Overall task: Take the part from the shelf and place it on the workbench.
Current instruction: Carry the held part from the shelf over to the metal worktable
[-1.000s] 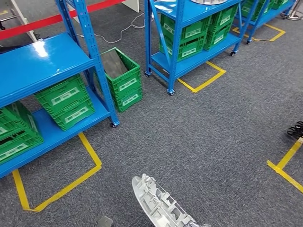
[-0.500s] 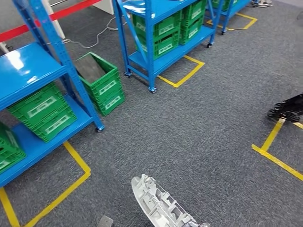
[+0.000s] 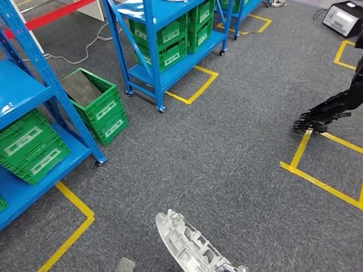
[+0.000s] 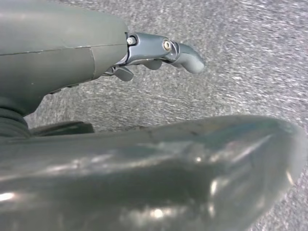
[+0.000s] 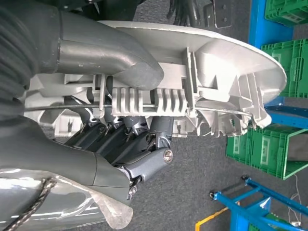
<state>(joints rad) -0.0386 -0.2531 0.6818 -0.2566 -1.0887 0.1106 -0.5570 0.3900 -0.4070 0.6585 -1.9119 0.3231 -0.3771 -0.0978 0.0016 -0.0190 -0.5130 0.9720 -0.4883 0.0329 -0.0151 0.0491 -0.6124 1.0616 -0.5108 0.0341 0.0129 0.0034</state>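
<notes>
Head view: crate [image 3: 100, 107] labels prob. unreadable.

Green crates [image 3: 96, 107] (grey carpet [image 3: 222, 153]).

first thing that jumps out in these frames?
The pale grey ribbed part, gripped in the right hand, juts up from the bottom edge of the head view over grey carpet. Behind it stand blue shelves stacked with green crates, two more green crates sitting on the floor between racks. Yellow floor tape frames bays to the right.
</notes>
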